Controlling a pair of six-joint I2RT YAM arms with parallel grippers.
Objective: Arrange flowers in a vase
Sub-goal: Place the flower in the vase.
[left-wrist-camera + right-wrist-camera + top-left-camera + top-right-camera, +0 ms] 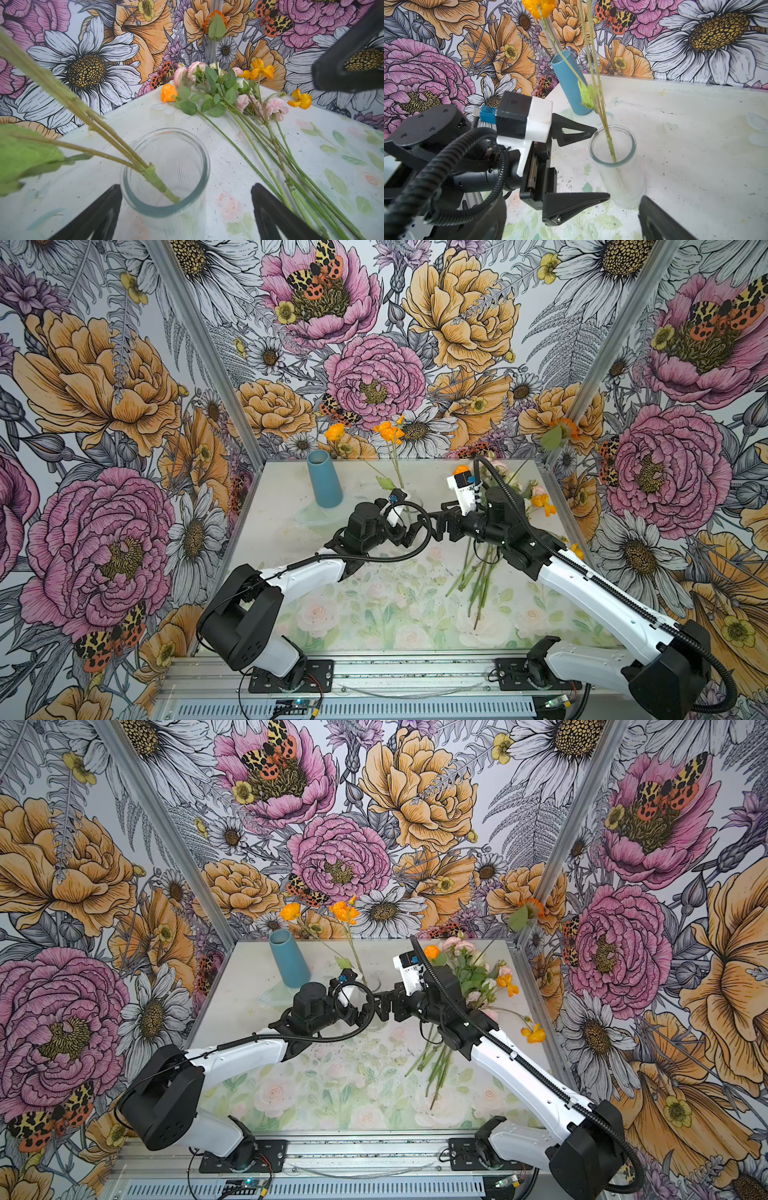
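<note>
Left gripper point(601, 163) and right gripper point(437, 522) gape empty at the vase point(204, 164); nearby flowers point(228, 97) look light and fragile, so pinch mid-stem.

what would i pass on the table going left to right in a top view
blue vase → glass vase holding the orange-headed stems → loose bunch of flowers lying flat → single yellow flower nearest the right wall

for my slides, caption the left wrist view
Left gripper open by the glass vase holding a branched stem, loose flowers beyond
</note>
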